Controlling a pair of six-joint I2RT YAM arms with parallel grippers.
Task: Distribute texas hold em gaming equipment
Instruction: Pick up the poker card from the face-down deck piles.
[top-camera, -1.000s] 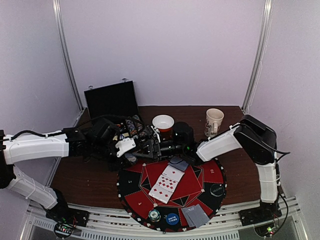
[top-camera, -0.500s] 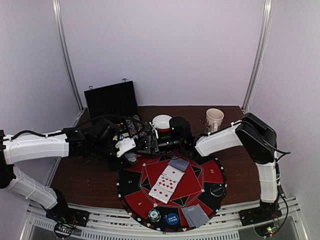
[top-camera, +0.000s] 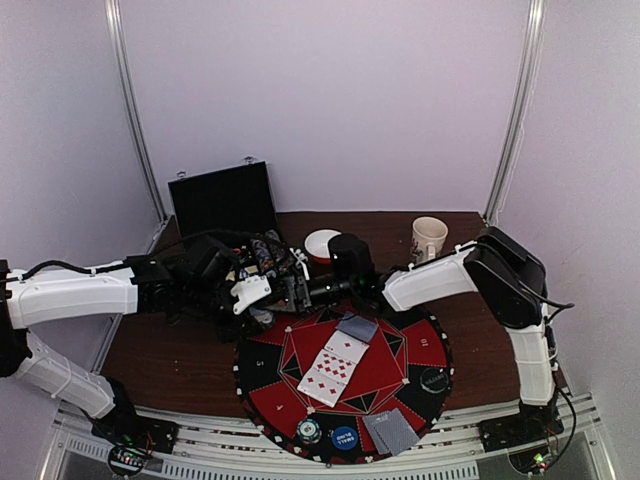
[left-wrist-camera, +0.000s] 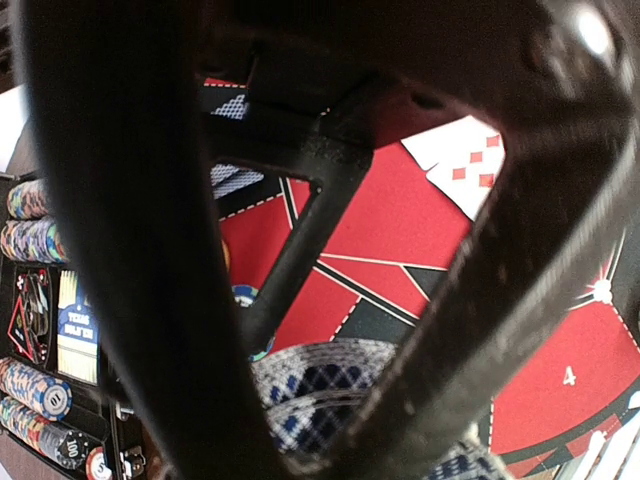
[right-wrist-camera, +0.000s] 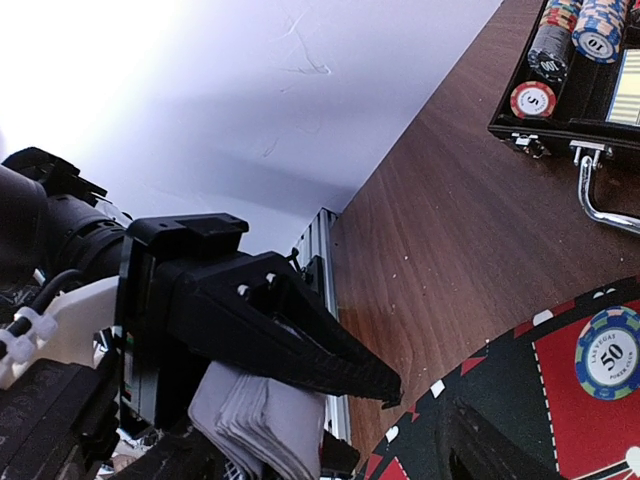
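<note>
Jaws of the left gripper were clamped tight on a small stack of grey-blue patterned playing cards, held just off the eleven o'clock rim of the round red-and-black numbered mat. The right gripper, spread wide and empty, faced it closely from three o'clock. On the mat we saw white red-pipped cards at centre and face-down cards at twelve o'clock. We judged a card hand-off was due. The right fingers should pinch only the outermost card's free edge, then slide it off flat while the left arm holds firm so the rest of the stack stays in place.
</note>
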